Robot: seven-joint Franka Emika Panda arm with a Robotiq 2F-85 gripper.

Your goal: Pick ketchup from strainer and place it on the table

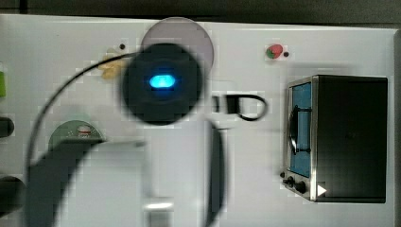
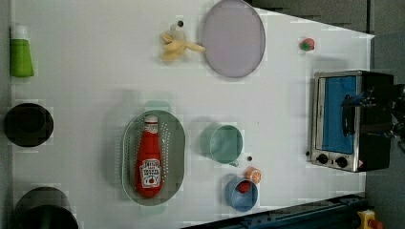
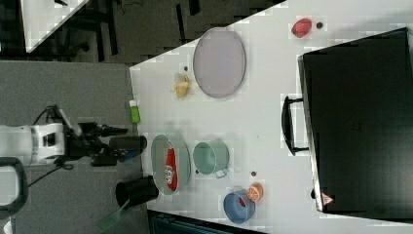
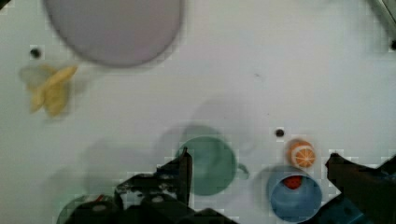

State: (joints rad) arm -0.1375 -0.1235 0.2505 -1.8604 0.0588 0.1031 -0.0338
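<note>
Ketchup (image 2: 148, 160) lies flat in the strainer (image 2: 177, 143) near the table (image 2: 95, 71) edge at the left view's bottom, cap toward the far edge; gripper (image 4: 257, 163) spread wide, empty, high over the green cup (image 4: 210, 164) beside the strainer; long axis sets the grasp.

A grey-lilac plate (image 2: 233, 38) lies just beside a peeled banana (image 2: 177, 45), with a strawberry (image 2: 307, 45) near the toaster oven (image 2: 348, 119). A green cup (image 2: 223, 143) sits near a blue bowl (image 2: 241, 194) and an orange half (image 2: 253, 175).
</note>
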